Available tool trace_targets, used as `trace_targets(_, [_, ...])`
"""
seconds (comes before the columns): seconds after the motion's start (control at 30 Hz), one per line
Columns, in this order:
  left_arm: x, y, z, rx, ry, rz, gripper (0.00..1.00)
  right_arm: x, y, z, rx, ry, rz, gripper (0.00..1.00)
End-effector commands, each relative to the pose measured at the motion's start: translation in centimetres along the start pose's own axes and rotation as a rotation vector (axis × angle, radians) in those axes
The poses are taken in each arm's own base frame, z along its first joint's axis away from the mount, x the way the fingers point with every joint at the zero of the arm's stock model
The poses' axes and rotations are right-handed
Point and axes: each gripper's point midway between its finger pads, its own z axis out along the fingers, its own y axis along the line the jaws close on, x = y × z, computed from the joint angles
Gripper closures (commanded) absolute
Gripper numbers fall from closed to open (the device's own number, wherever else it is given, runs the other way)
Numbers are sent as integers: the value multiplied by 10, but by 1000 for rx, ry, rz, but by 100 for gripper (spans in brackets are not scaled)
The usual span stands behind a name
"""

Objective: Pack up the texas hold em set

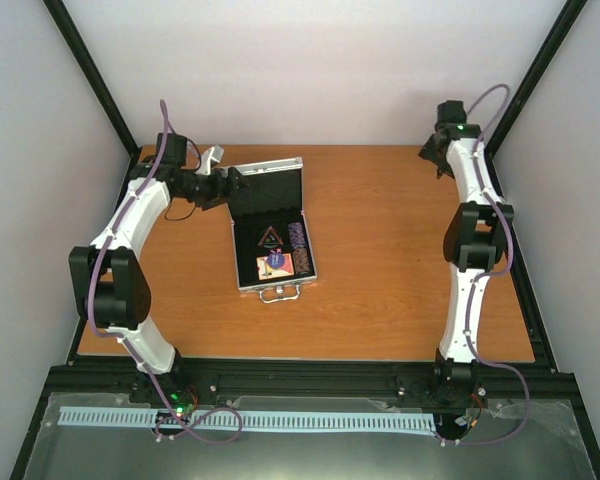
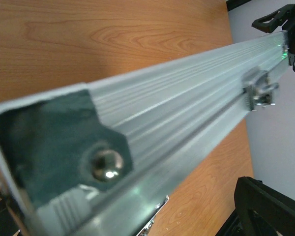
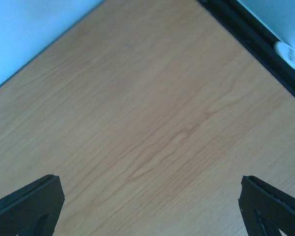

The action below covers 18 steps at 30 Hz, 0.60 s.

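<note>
Surface: wooden table (image 1: 410,300), plain walls.
Set: we find the case (image 1: 277,287) open, chips (image 1: 298,240) already inside.
Left gripper (image 1: 230,180): spread wide, grasping nothing, at the case's lid (image 1: 270,190), likely to close it.
Right gripper (image 1: 435,160): spread, empty, well right of the case.

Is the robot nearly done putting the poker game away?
Nearly. The chips, card box and black triangle already sit inside the case. The open left claw is at the raised lid, seemingly about to shut it. The right claw hovers open by the table's back corner. Left: closing and latching the lid.
</note>
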Motion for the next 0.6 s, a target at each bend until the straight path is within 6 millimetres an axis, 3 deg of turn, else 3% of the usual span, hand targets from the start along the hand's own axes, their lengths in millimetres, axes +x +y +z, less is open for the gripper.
trace_targets(0.0, [-10, 1, 6, 8, -10, 13, 0, -13, -49, 34, 58, 24, 275, 0])
trace_targets(0.2, [-11, 4, 9, 0, 7, -4, 0, -31, -73, 48, 86, -30, 412, 0])
trace_targets(0.4, [-12, 9, 11, -13, 15, -2, 0, -21, -94, 78, 95, 22, 553, 0])
trace_targets(0.57, [-13, 7, 12, -7, 24, -5, 0, -21, -115, 78, 160, -9, 636, 0])
